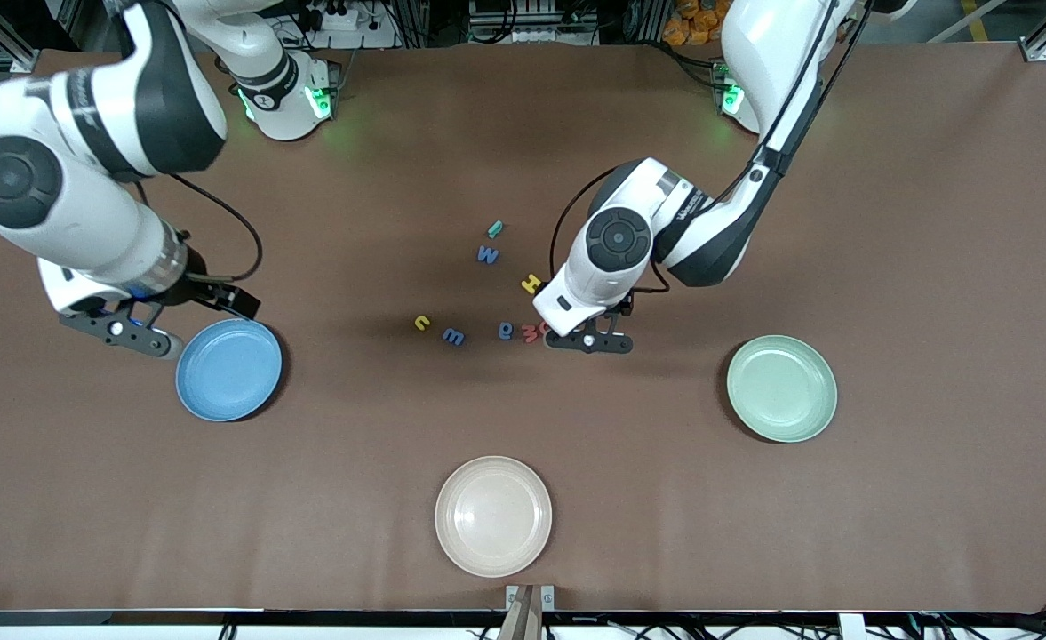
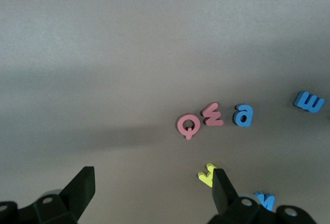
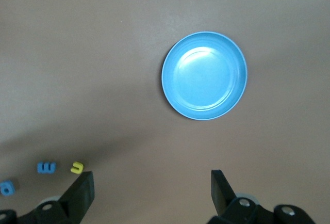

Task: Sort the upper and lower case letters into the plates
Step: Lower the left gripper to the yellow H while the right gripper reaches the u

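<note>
Several small letters lie mid-table: a teal one (image 1: 494, 229), a blue M (image 1: 488, 255), a yellow H (image 1: 531, 284), a yellow c (image 1: 422, 323), a blue m (image 1: 453, 336), a blue a (image 1: 506, 331) and two red ones (image 1: 533, 332). My left gripper (image 1: 589, 342) hangs open well above bare table just beside the red letters, nothing between its fingers; its wrist view shows the red Q (image 2: 188, 125) and the yellow H (image 2: 207, 175). The blue plate (image 1: 229, 369) and the pale green plate (image 1: 782, 388) hold nothing. My right gripper (image 1: 123, 333) is open beside the blue plate (image 3: 204, 75).
A cream plate (image 1: 493, 516) sits near the table's front edge, nearer to the camera than the letters. The robots' bases stand along the table's back edge. Brown table surface stretches between the letters and each plate.
</note>
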Motion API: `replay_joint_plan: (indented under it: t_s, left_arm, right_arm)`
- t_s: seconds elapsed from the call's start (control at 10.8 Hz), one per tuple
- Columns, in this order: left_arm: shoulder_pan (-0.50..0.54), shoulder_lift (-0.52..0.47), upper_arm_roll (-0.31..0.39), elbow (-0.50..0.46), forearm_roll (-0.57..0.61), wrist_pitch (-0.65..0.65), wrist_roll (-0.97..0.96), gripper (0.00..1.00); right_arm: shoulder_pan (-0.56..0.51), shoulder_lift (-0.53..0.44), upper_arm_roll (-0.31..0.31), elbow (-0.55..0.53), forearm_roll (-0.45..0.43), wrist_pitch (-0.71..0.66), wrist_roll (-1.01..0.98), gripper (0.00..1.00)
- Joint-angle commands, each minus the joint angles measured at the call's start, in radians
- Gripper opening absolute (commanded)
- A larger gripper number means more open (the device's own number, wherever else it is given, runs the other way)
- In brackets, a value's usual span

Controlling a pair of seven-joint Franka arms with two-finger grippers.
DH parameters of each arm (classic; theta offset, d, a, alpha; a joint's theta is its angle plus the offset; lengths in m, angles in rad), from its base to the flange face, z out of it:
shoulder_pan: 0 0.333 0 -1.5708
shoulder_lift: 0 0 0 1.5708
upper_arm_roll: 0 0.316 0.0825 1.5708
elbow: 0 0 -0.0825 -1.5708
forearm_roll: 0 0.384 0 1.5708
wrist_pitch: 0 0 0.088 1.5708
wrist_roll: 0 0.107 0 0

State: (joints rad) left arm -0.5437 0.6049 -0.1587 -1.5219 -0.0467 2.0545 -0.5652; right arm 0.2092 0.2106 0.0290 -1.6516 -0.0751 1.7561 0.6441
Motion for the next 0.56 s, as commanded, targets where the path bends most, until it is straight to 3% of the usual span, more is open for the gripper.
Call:
replay_joint_plan:
  t_s: [0.0,0.46]
  left_arm:
    - [-0.018,0.003,0.01,-0.024,0.018,0.015,-0.027,1.0]
    - [-0.085,0.015,0.004,-0.064,0.014,0.032,-0.149,1.0]
  right_arm:
    - [0.038,-0.016,-0.001,-0.115,0.014,0.127,0.165,1.0]
    - [0.128,-0.002,-0.001,-0.315,0.055,0.449,0.464,1.0]
